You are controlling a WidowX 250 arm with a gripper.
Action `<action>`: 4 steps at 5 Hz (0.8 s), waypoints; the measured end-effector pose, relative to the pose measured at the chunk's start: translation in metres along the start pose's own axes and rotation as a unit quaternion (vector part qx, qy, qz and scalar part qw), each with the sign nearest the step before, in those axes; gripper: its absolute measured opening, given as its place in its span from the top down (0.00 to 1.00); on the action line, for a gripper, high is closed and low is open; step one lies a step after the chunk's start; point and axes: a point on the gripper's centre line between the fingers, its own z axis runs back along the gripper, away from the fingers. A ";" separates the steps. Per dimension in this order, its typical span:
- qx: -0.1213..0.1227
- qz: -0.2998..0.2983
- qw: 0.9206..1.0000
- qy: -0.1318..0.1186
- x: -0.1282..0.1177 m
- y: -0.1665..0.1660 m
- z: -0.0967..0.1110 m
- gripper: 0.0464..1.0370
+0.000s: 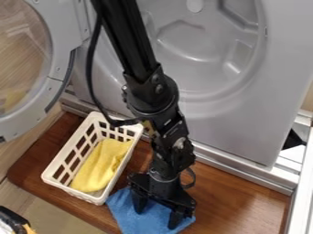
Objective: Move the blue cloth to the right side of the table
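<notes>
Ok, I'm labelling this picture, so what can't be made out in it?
In the camera view:
- blue cloth: partly covered by the gripper; near end cut off by the bottom edge
- floor of the basket: mostly under the yellow cloth
- dark object, lower left: cut off by the edge, too little to identify

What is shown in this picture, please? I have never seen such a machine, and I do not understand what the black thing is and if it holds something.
The black thing is a robot arm. A fixed camera looks down at a slant, so the arm enters from the top edge. At its end is a gripper with two fingers, spread apart over a blue cloth; it does not seem to grip it. The cloth lies on a brown wooden surface, beside a white basket with a yellow cloth inside. Behind stands a grey front with a round hollow, perhaps a washing machine.
</notes>
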 end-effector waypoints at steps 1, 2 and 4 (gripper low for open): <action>-0.006 -0.018 1.000 0.000 0.004 -0.013 -0.002 0.04; -0.013 -0.033 0.999 0.000 0.012 -0.028 -0.003 0.04; -0.035 -0.079 0.996 -0.014 0.037 -0.081 0.002 0.04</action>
